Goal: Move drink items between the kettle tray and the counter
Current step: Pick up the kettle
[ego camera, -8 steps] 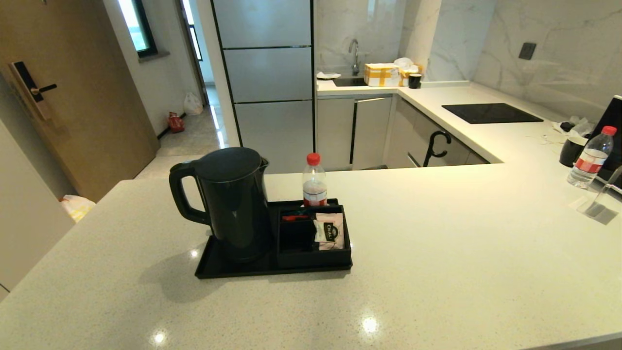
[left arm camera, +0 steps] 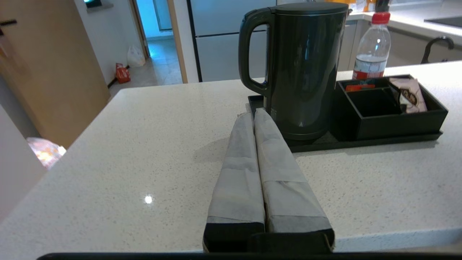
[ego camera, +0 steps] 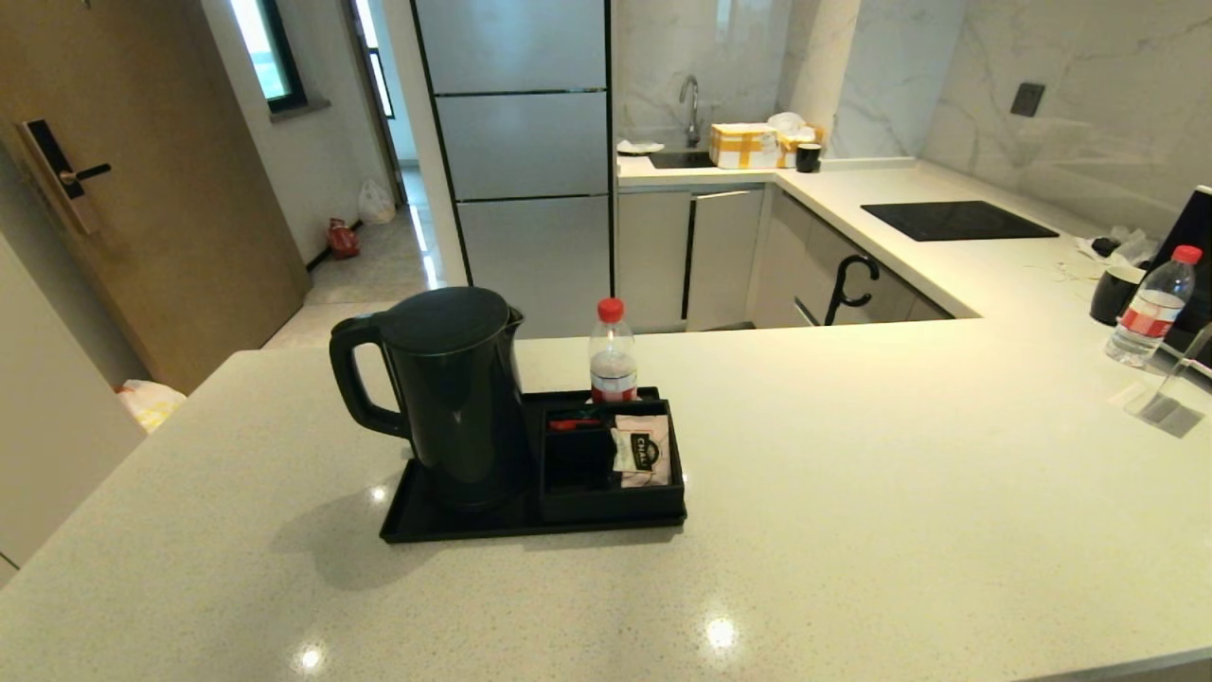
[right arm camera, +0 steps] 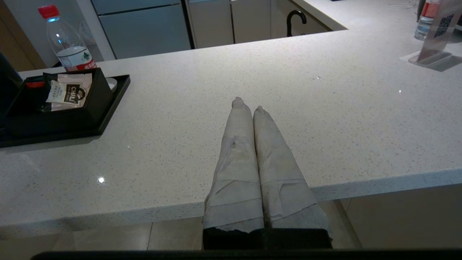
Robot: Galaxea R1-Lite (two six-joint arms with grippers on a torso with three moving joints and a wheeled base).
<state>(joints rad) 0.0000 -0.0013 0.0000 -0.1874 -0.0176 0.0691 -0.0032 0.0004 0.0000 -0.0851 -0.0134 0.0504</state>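
Kettle (ego camera: 454, 398) stands upright on kettle tray (ego camera: 417, 521) atop counter (ego camera: 852, 493); pink sachet (ego camera: 642, 451) leans in tray's compartment. Left gripper (left arm camera: 253, 115) and right gripper (right arm camera: 246, 104): fingers pressed together, empty, near counter's front edge.

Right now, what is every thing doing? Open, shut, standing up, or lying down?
kettle: upright on the tray, lid shut.
sachet: leaning in a tray compartment.
bottle: upright, red cap on.
tray: flat on the counter.
left gripper: shut, empty.
right gripper: shut, empty.
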